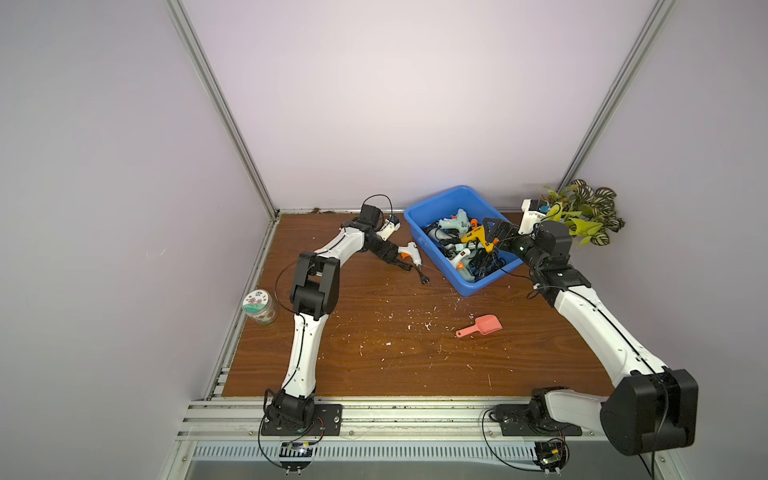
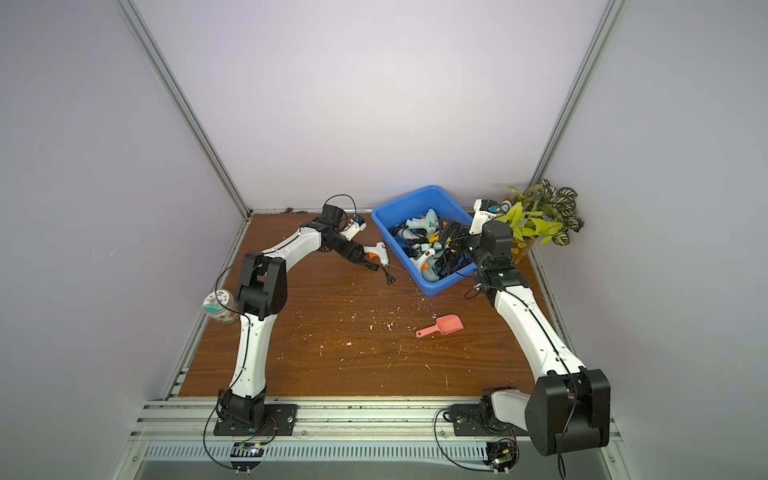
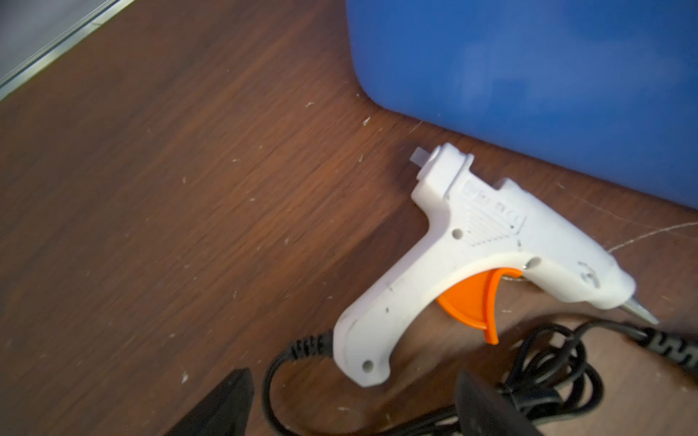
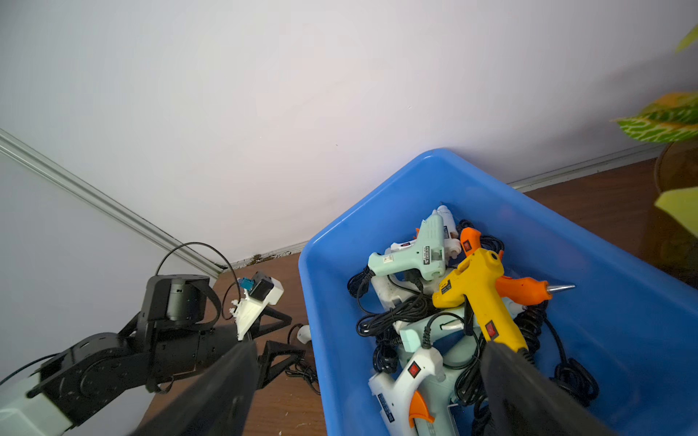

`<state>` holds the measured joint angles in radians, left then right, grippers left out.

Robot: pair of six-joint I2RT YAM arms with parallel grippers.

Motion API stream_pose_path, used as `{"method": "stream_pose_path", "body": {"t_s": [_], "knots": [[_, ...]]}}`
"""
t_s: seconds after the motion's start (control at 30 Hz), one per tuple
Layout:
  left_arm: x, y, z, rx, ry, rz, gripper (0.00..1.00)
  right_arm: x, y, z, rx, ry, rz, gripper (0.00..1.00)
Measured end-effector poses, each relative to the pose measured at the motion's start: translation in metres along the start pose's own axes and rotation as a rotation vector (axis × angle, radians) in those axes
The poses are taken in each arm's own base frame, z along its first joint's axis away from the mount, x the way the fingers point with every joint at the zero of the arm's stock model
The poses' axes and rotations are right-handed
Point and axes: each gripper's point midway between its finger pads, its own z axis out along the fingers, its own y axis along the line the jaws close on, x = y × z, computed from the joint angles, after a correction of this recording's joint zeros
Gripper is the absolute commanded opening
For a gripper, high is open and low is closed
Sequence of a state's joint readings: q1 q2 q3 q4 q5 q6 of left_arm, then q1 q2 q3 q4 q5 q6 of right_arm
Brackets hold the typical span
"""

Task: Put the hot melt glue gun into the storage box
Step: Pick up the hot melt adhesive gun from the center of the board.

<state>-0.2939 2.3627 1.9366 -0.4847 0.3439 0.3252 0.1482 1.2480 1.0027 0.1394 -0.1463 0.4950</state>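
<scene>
**Left arm:** The left end effector (image 1: 392, 254) sits low over the wood-grain counter (image 1: 374, 353). Its jaws are well apart, lined up on the handle butt of the white plastic hot melt glue gun with the orange trigger (image 3: 483, 241), and grip nothing.

**Task item:** That gun lies flat on the counter, just beside the bright blue plastic storage box (image 4: 351, 241) and outside it. Its black cord (image 3: 547, 362) is bundled alongside.

**Right arm:** The right end effector (image 4: 368, 345) hangs over the box with its jaws spread wide and empty. A yellow plastic glue gun (image 4: 479, 287) rests on the pile below.

**Judgement:** The left arm is staged for a pickup. The trailing cord may snag the rim.

Glossy blue plastic storage box (image 1: 453, 198) on scuffed wood-grain table (image 1: 374, 365)
</scene>
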Motion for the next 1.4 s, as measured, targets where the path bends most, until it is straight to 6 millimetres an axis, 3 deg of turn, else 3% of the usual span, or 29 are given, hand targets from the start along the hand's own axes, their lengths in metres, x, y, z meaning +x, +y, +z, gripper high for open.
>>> {"method": "stream_pose_path", "body": {"t_s": [0.27, 0.47, 0.67, 0.77, 1.1, 1.3, 1.4], "knots": [[-0.007, -0.001, 0.019, 0.053, -0.020, 0.062, 0.81, -0.004, -0.001, -0.009, 0.013, -0.023, -0.002, 1.00], [-0.005, -0.006, 0.024, 0.090, -0.022, 0.070, 0.71, -0.008, -0.001, -0.013, 0.021, -0.041, -0.003, 1.00], [-0.002, -0.011, 0.026, 0.112, -0.020, 0.078, 0.38, 0.000, -0.005, -0.012, 0.029, -0.024, 0.003, 0.99], [0.000, -0.014, 0.025, 0.119, -0.024, 0.088, 0.35, 0.003, -0.007, -0.011, 0.034, -0.017, 0.005, 0.99], [0.027, -0.027, 0.006, 0.119, 0.028, 0.075, 0.00, 0.005, -0.008, -0.013, 0.031, -0.018, 0.019, 1.00], [0.052, -0.034, -0.022, 0.067, 0.091, 0.042, 0.00, 0.012, -0.006, -0.014, 0.007, -0.006, 0.038, 1.00], [0.057, -0.035, -0.045, 0.010, 0.078, 0.021, 0.00, 0.016, -0.002, -0.013, -0.023, 0.010, 0.049, 1.00]]}}
